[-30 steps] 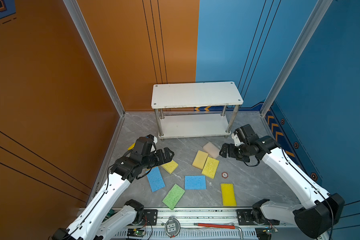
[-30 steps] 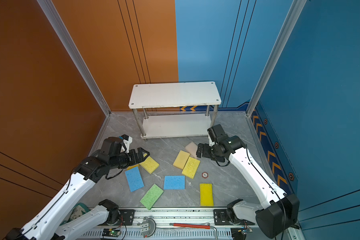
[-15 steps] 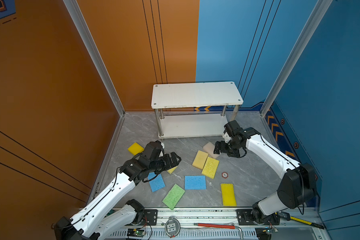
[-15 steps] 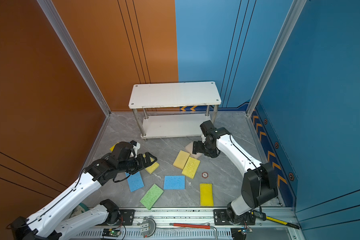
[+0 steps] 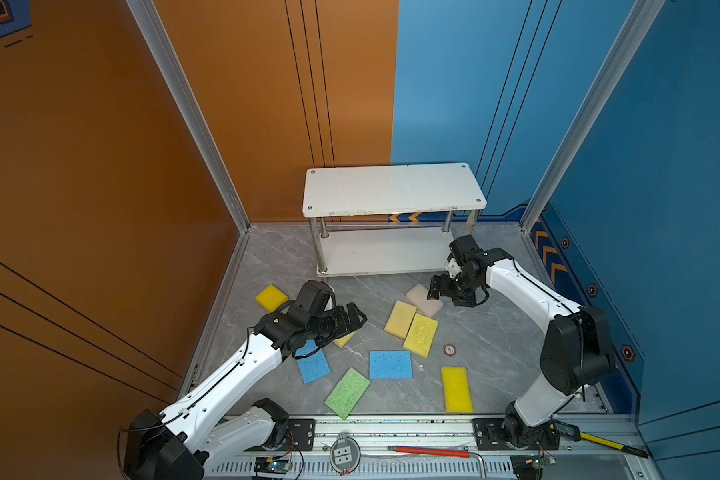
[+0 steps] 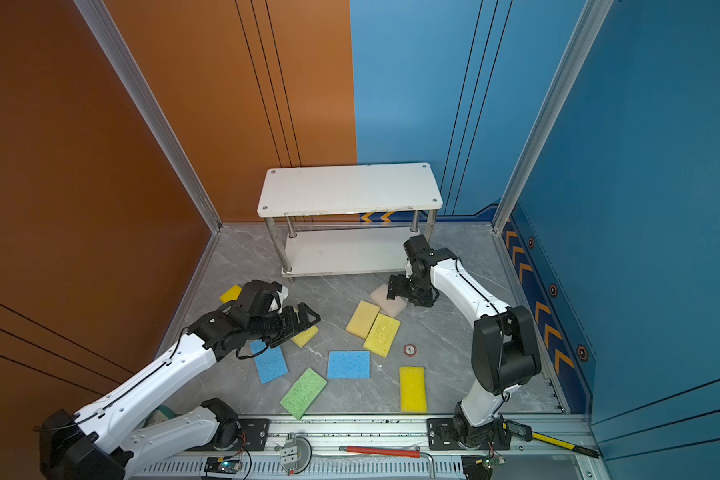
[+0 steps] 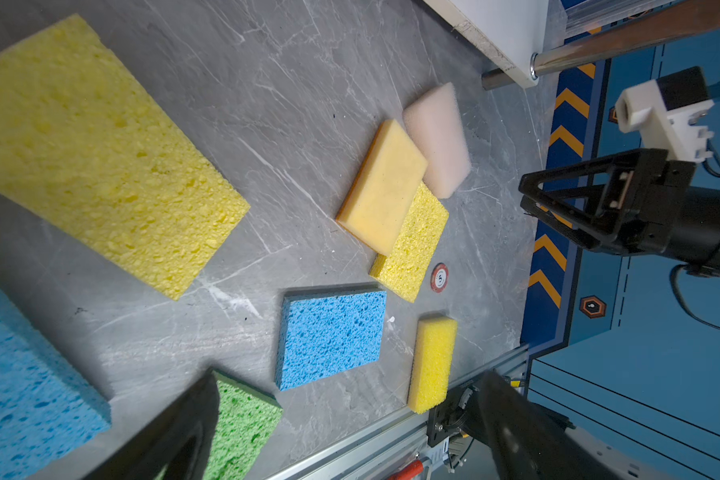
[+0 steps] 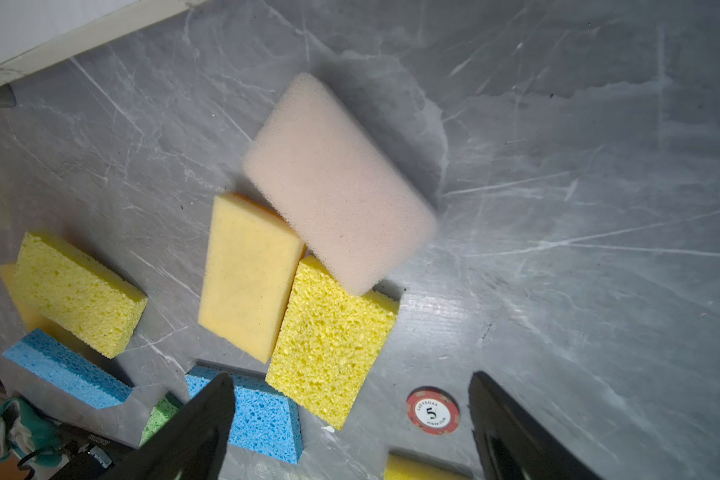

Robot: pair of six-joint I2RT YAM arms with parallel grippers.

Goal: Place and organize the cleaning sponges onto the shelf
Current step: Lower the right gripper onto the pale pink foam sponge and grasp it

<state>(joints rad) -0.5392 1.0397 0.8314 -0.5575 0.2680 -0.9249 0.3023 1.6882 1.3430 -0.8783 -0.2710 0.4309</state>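
Note:
The white two-tier shelf (image 5: 393, 195) stands bare at the back. Sponges lie scattered on the grey floor: a pinkish one (image 5: 422, 298), a yellow-orange one (image 5: 400, 318), yellow ones (image 5: 420, 334) (image 5: 456, 388) (image 5: 271, 297), two blue (image 5: 390, 365) (image 5: 313, 365) and a green (image 5: 347, 392). My left gripper (image 5: 356, 322) hovers open over another yellow sponge (image 5: 344, 338), which it partly hides. My right gripper (image 5: 435, 289) is open just beside the pinkish sponge (image 8: 337, 183). In both wrist views nothing lies between the fingers (image 7: 175, 436) (image 8: 192, 432).
A red poker chip (image 5: 449, 350) lies on the floor near the yellow sponges. A metal rail (image 5: 391, 424) runs along the front, with a red-handled tool (image 5: 429, 451) on it. A green-and-white glove (image 6: 161, 415) sits behind the left arm's base. Walls close in on three sides.
My left gripper has reached rightward over the yellow sponge by the blue one. My right arm has swung in and down toward the pinkish sponge. No sponge has moved.

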